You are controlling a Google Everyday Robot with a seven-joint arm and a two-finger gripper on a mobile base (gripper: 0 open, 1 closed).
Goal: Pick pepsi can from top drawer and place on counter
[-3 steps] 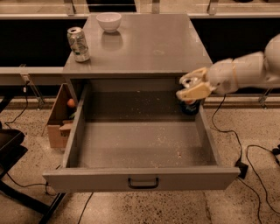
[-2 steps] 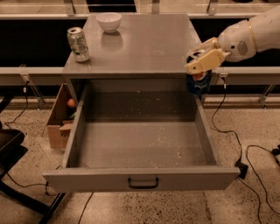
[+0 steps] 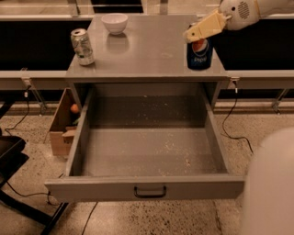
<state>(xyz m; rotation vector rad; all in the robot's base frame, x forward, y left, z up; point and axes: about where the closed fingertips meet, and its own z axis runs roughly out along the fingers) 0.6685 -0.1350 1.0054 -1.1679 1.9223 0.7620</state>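
Counter (image 3: pixel 147 50): grey cabinet top, pepsi can (image 3: pixel 199 55) upright above its right front corner, directly under the gripper (image 3: pixel 198 34).
Change: can hung lower before, in front of the counter's front edge, at its right end; it is over the top now.
Hidden: can's rim is covered by the gripper; its base is clear of the counter. Arm (image 3: pixel 248 7) is cut off at the upper right.
Pose: gripper angles down-left.
Grip: clamped on the can's top.
Top drawer (image 3: pixel 92 188): open, below-left of the gripper.
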